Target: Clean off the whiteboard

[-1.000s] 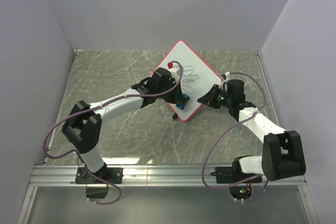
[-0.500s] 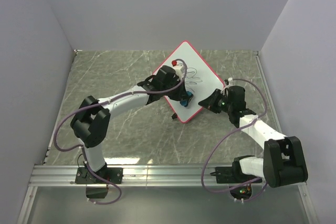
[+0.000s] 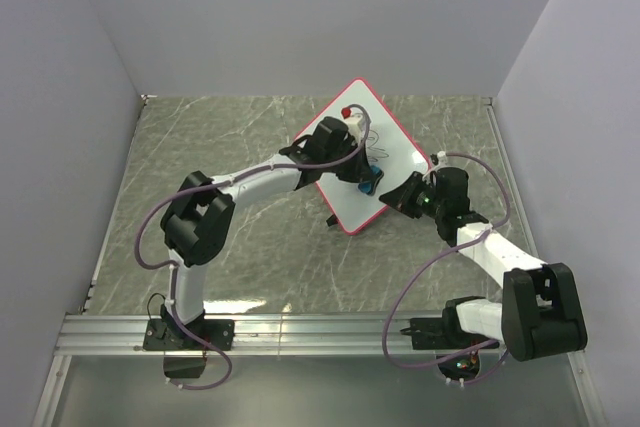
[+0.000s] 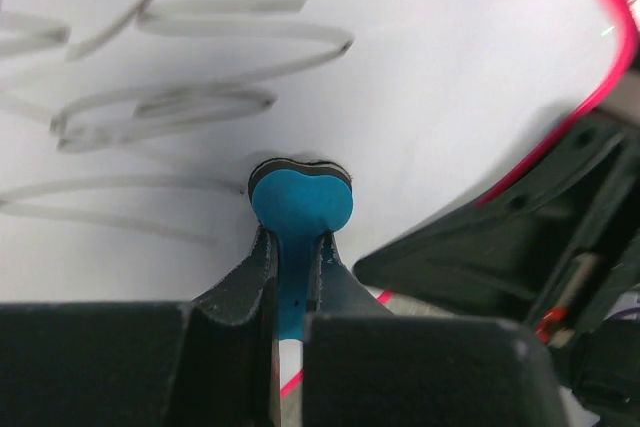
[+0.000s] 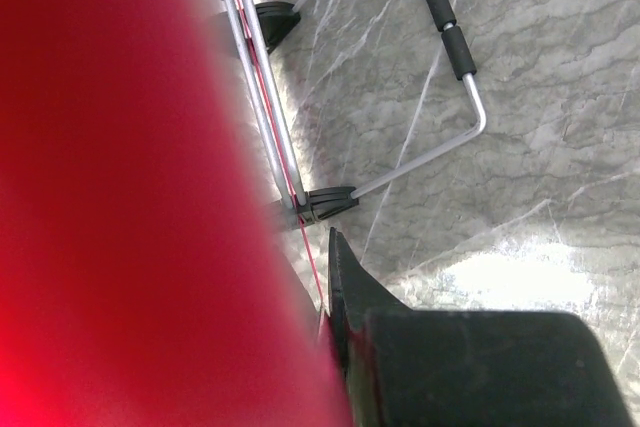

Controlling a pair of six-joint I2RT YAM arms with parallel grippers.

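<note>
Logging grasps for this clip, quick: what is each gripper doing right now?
Left gripper: shut on the eraser, which is against the board.
Right gripper: shut on the board's edge.

The left gripper (image 3: 368, 180), closed on the blue eraser (image 4: 300, 205), has been carried from the near corner of the whiteboard (image 3: 402, 152) up across its face toward the scribbles (image 4: 170, 112). The left arm (image 3: 255, 182) has been stretched farther out, its elbow drawn rightward. The board's far corner has been swung slightly right, and the right gripper (image 3: 404, 193) at its edge has been shifted slightly nearer.
</note>
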